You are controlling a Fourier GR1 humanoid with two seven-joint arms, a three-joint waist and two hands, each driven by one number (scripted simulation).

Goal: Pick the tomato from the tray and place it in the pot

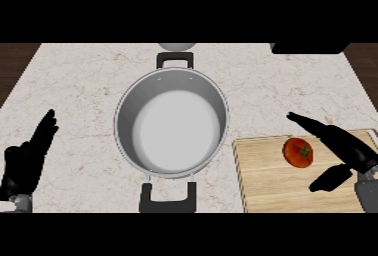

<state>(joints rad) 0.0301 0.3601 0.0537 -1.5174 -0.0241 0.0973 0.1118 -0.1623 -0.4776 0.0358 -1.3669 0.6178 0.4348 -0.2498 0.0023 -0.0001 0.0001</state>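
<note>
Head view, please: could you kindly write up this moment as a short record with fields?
tomato: round red tomato lies on the wooden tray, not held
pot: oval grey metal pot with black handles, nothing inside, left of the tray
right hand: right hand open, fingers beyond the tomato, thumb nearer, not touching
left hand: left hand open, resting at the view's left edge
surface: pale marble counter

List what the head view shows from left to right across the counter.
left hand → pot → tomato on the wooden tray → right hand, open beside the tomato.
</note>
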